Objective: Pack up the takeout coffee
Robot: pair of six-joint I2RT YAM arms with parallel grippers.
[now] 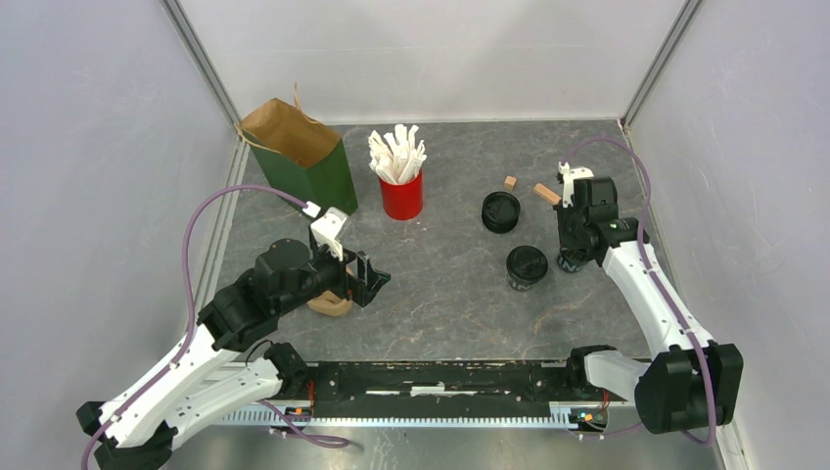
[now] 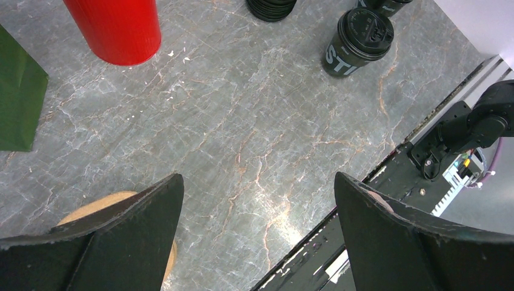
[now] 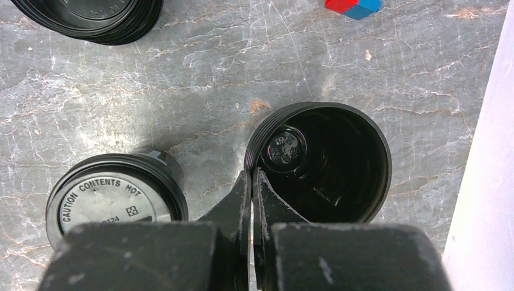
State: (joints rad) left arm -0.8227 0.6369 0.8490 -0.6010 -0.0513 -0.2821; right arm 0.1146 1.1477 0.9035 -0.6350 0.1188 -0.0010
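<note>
The takeout coffee, a lidded black cup (image 1: pixel 527 266) with white lettering, stands right of centre. It also shows in the left wrist view (image 2: pixel 357 42) and the right wrist view (image 3: pixel 115 203). Just right of it stands an open black cup (image 3: pixel 327 163) with several nested rims. My right gripper (image 3: pixel 251 174) is shut on that cup's near-left rim, one finger inside and one outside; in the top view the right gripper (image 1: pixel 571 255) hangs over it. A stack of black lids (image 1: pixel 500 211) lies behind. My left gripper (image 1: pixel 369 278) is open and empty over bare table (image 2: pixel 257 177).
An open green paper bag (image 1: pixel 303 157) stands at the back left. A red cup of white sticks (image 1: pixel 399 181) stands beside it. A tan ring (image 1: pixel 331 305) lies under the left arm. Small blocks (image 1: pixel 545 193) lie near the stack of black lids.
</note>
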